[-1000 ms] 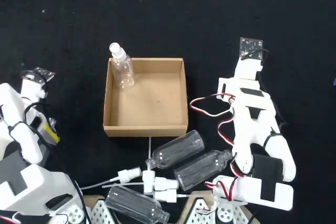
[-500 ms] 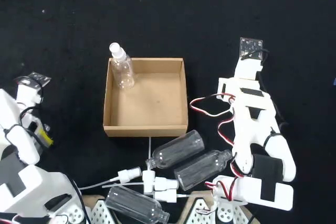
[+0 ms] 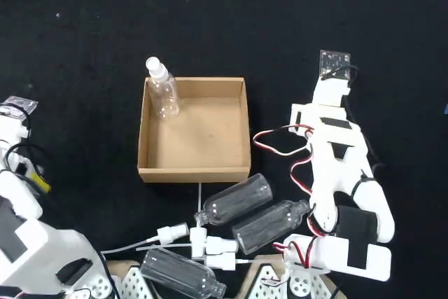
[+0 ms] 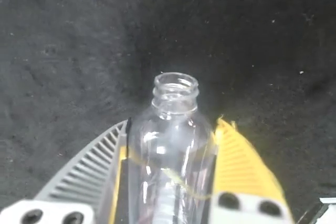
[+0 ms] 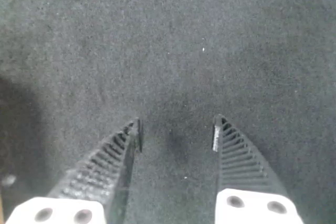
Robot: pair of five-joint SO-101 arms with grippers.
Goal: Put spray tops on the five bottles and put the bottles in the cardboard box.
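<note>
Over black cloth (image 3: 105, 33), left hand (image 4: 173, 123) grips uncapped bottle (image 4: 170, 156).

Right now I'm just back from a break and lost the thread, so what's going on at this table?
The left pincer holds a clear bottle with no spray top. The right pincer is open over bare tabletop. One capped bottle sits in a corner of the cardboard box. Three uncapped bottles and loose spray tops lie in front of the box.
</note>
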